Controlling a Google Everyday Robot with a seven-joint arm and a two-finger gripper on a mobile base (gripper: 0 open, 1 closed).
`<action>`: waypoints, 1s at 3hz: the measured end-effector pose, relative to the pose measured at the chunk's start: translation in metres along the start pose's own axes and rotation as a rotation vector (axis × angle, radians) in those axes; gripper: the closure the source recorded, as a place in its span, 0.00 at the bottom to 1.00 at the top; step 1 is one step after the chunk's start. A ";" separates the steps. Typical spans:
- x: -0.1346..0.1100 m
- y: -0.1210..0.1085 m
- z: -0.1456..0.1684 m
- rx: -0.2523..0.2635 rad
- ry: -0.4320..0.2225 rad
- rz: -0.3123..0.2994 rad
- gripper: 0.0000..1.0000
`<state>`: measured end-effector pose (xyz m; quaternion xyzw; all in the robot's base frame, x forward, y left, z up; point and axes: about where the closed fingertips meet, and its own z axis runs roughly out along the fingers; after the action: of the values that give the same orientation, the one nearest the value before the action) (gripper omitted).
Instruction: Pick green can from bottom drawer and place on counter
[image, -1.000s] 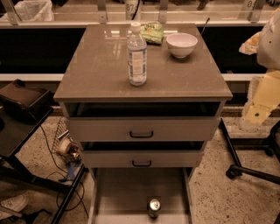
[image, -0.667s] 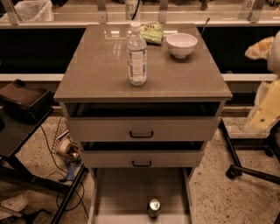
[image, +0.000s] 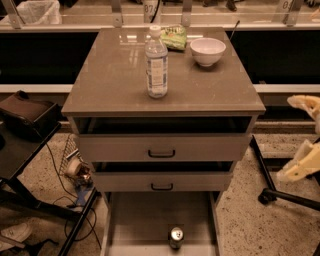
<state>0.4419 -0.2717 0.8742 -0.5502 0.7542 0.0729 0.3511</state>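
The green can (image: 176, 236) stands upright near the front of the open bottom drawer (image: 150, 215), its silver top facing up. The counter (image: 115, 75) is the glossy grey-brown top of the cabinet. My gripper (image: 302, 135) is at the far right edge of the view, beside the cabinet at the height of the upper drawers and well away from the can. Its two pale fingers (image: 303, 103) stand wide apart with nothing between them.
A clear water bottle (image: 156, 62), a white bowl (image: 207, 50) and a green snack bag (image: 173, 36) sit on the counter. The two upper drawers (image: 162, 149) are slightly open. A dark stand (image: 27, 117) is at left, a chair base (image: 285, 195) at right, cables on the floor.
My gripper has moved down and slightly right along the right edge of the view. The can, bottle and bowl have not moved.
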 end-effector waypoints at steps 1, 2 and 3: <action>0.043 0.008 0.024 0.014 -0.148 -0.047 0.00; 0.065 0.015 0.030 0.000 -0.166 -0.146 0.00; 0.066 0.017 0.035 -0.004 -0.173 -0.169 0.00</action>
<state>0.4332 -0.2996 0.8033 -0.6041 0.6719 0.0915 0.4185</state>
